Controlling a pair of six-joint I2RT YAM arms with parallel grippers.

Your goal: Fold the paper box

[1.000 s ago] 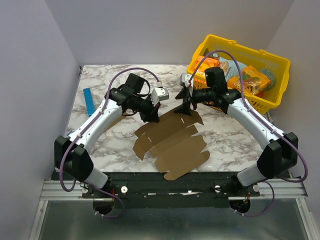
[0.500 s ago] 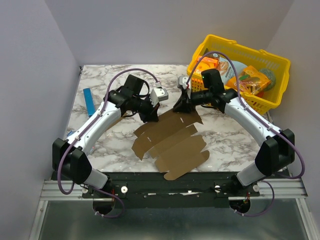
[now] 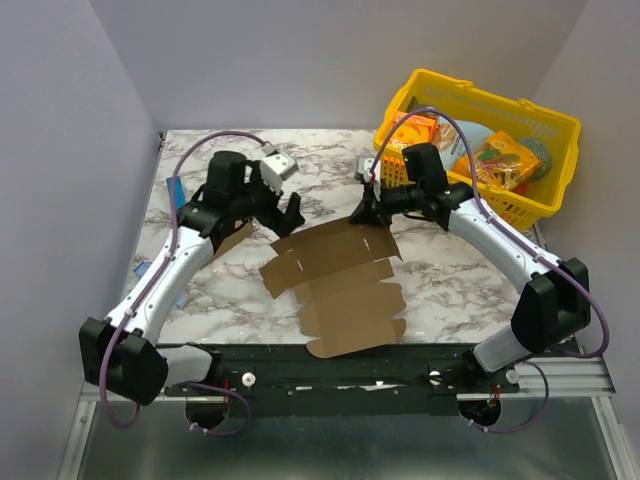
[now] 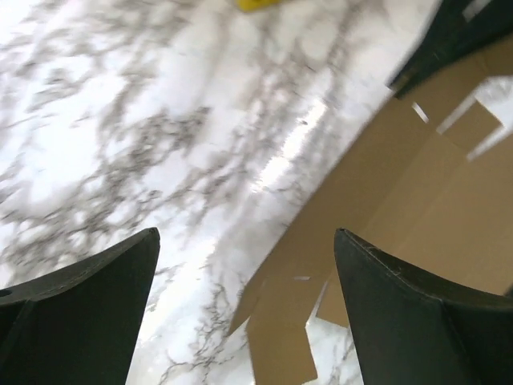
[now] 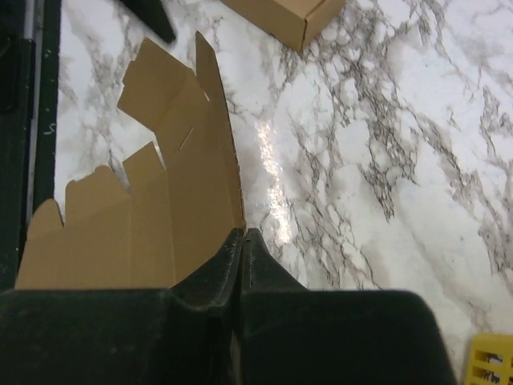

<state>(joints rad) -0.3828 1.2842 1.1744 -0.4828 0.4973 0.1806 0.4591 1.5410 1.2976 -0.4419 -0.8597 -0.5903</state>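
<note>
The paper box (image 3: 335,285) is a flat brown die-cut sheet with flaps and notches, held up above the marble table between the two arms. My right gripper (image 3: 365,212) is at the sheet's far edge. In the right wrist view its jaws (image 5: 243,233) are pressed together on that edge of the paper box (image 5: 160,208), which tilts up there. My left gripper (image 3: 280,208) hangs open above the table, just behind the sheet's far left corner. In its wrist view the fingers (image 4: 80,305) stand wide apart, with only the table and the paper box (image 4: 385,200) below.
A yellow basket (image 3: 505,97) holding orange snack boxes (image 3: 505,155) stands at the back right, behind the right arm. Another small brown carton (image 5: 280,12) lies at the left under the left arm. A blue strip (image 3: 178,200) lies near the left table edge.
The left gripper has opened and drawn back up and to the left, off the sheet. The right gripper has shut on the sheet's far edge. The sheet has shifted slightly left.
</note>
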